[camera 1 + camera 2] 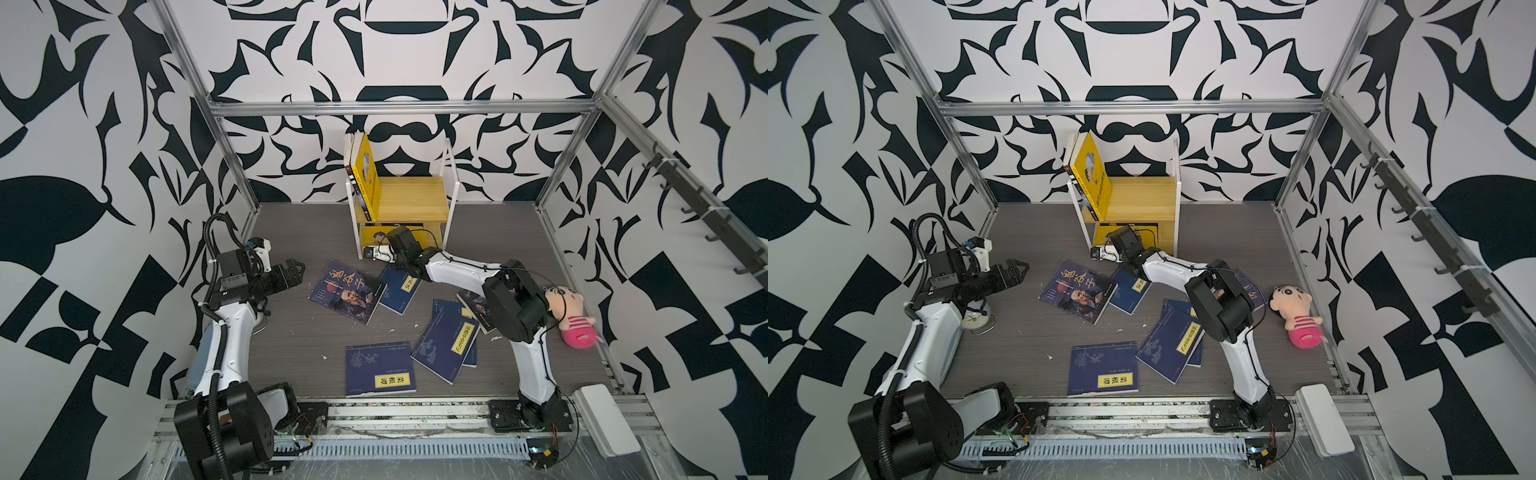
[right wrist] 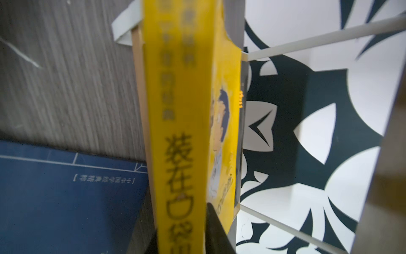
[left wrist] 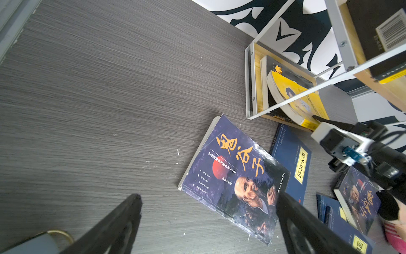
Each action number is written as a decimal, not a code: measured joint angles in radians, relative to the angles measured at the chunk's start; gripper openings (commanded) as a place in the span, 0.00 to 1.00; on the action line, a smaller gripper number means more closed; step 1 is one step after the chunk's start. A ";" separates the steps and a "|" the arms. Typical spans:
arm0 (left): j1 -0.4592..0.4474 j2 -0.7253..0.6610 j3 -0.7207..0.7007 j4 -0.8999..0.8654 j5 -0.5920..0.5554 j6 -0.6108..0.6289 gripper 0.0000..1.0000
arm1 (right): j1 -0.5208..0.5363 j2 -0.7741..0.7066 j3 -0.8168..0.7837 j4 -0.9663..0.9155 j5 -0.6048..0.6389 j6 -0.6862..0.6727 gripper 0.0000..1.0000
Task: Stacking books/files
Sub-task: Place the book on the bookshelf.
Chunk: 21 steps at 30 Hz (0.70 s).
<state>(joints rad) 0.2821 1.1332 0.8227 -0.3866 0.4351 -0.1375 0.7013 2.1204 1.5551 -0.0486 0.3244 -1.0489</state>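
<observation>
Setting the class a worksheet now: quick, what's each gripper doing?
Left gripper: open, empty.
Right gripper: closed on the yellow book, at its spine.

The shelf's (image 1: 415, 199) upper board is bare right of its standing books (image 1: 368, 174), but a yellow book (image 1: 370, 233) and the right arm (image 1: 453, 266) fill the lower bay. Open tabletop (image 1: 291, 340) lies left of the scattered books (image 1: 380, 368); a plush doll (image 1: 575, 318) crowds the right edge.
</observation>
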 measured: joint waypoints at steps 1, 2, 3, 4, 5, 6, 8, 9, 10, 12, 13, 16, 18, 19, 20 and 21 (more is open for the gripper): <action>0.000 0.000 0.000 0.000 0.000 0.000 1.00 | -0.003 0.014 0.025 -0.035 -0.013 0.008 0.36; 0.000 0.000 0.000 0.000 0.000 0.000 1.00 | -0.006 0.026 0.048 -0.067 -0.027 0.013 0.39; 0.000 -0.001 0.000 0.000 0.000 0.000 1.00 | -0.009 0.034 0.063 -0.092 -0.037 0.015 0.42; 0.000 -0.001 0.000 0.000 0.000 0.000 1.00 | -0.011 0.042 0.082 -0.126 -0.050 0.021 0.44; 0.000 -0.001 0.000 0.000 0.002 0.000 1.00 | -0.013 0.048 0.100 -0.162 -0.061 0.027 0.45; 0.000 -0.001 0.000 0.000 0.003 0.000 1.00 | -0.013 0.053 0.116 -0.190 -0.069 0.029 0.47; 0.000 -0.001 0.000 0.000 0.003 0.000 1.00 | -0.013 0.058 0.144 -0.243 -0.084 0.035 0.50; 0.000 -0.001 0.000 0.000 0.003 0.000 1.00 | -0.014 0.058 0.154 -0.262 -0.088 0.036 0.51; 0.000 -0.001 0.000 0.000 0.003 0.000 1.00 | -0.015 0.058 0.165 -0.283 -0.094 0.038 0.51; 0.000 -0.001 0.000 0.000 0.003 0.000 1.00 | -0.018 0.058 0.183 -0.316 -0.102 0.042 0.51; 0.000 -0.001 0.000 0.000 0.003 0.000 1.00 | -0.019 0.058 0.192 -0.334 -0.105 0.043 0.52; 0.000 -0.001 0.000 0.000 0.003 0.000 1.00 | -0.022 0.058 0.211 -0.373 -0.119 0.048 0.53; 0.000 -0.001 0.000 0.000 0.004 0.000 1.00 | -0.027 0.058 0.219 -0.393 -0.135 0.051 0.53; 0.000 -0.001 0.000 0.000 0.004 0.000 1.00 | -0.029 0.058 0.225 -0.405 -0.141 0.053 0.53; 0.000 -0.001 0.000 0.000 0.004 0.000 1.00 | -0.032 0.059 0.232 -0.416 -0.145 0.054 0.53; 0.000 -0.001 0.000 0.000 0.004 0.000 1.00 | -0.035 0.061 0.242 -0.424 -0.146 0.054 0.53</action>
<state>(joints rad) 0.2821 1.1324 0.8227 -0.3866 0.4389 -0.1375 0.6662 2.1818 1.7969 -0.4728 0.1783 -0.9947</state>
